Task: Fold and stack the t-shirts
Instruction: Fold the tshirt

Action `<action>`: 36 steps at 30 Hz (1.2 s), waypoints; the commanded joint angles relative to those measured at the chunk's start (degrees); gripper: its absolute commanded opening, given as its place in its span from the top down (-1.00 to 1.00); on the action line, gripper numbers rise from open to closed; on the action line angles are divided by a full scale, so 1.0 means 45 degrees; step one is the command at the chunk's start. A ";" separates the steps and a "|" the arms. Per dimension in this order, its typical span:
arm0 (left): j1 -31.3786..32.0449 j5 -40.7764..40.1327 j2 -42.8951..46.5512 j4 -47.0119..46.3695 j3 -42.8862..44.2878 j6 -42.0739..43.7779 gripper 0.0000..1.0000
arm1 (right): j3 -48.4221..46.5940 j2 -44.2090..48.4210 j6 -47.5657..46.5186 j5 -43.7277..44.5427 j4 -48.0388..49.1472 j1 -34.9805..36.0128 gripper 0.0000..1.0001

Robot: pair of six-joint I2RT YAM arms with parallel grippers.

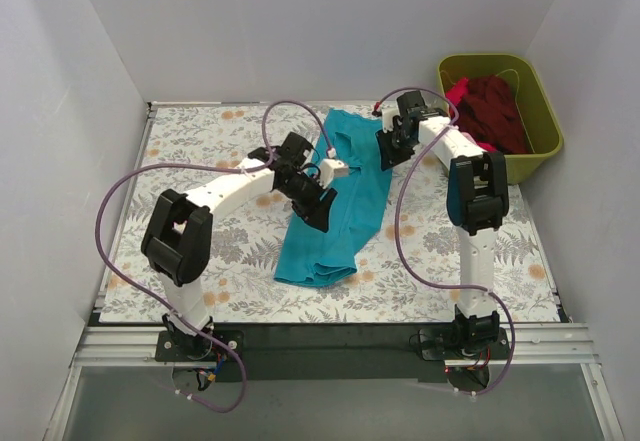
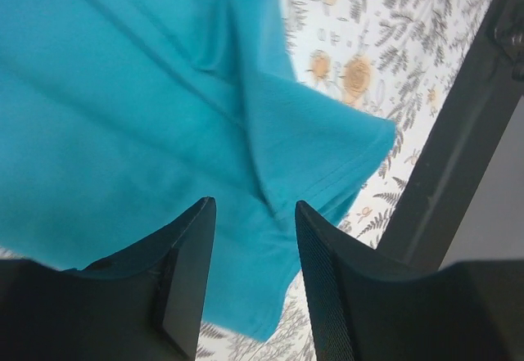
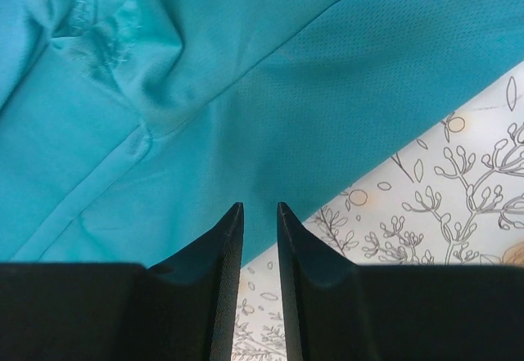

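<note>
A teal t-shirt [image 1: 335, 231] lies partly folded and rumpled down the middle of the table, and it also shows in the left wrist view [image 2: 123, 91] and the right wrist view [image 3: 246, 66]. My left gripper [image 1: 320, 213] [image 2: 255, 204] is open and empty, hovering over the shirt's left side near a sleeve. My right gripper [image 1: 386, 157] [image 3: 260, 205] hangs over the shirt's right edge; its jaws stand a narrow gap apart with nothing between them. A dark maroon shirt [image 1: 500, 111] with some pink cloth [image 1: 458, 91] lies in the bin.
The olive-green plastic bin [image 1: 547, 121] stands at the back right, on the table's corner. A floral-patterned cover [image 1: 200, 141] lies over the table. White walls close in the left, back and right sides. Purple cables loop off both arms.
</note>
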State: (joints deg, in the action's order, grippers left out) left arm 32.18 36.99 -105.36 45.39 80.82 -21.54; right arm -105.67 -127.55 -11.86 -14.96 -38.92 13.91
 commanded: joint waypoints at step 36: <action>0.6461 0.0802 0.3353 -0.3133 -0.3603 0.0119 0.01 | -0.4270 -0.3433 -0.0529 -0.0562 0.0327 0.0073 0.38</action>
State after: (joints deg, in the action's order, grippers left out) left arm 61.12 36.10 -96.14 33.43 65.76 -22.09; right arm -121.71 -140.35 -13.85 -15.86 -38.63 13.91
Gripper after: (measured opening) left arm 0.491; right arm 0.306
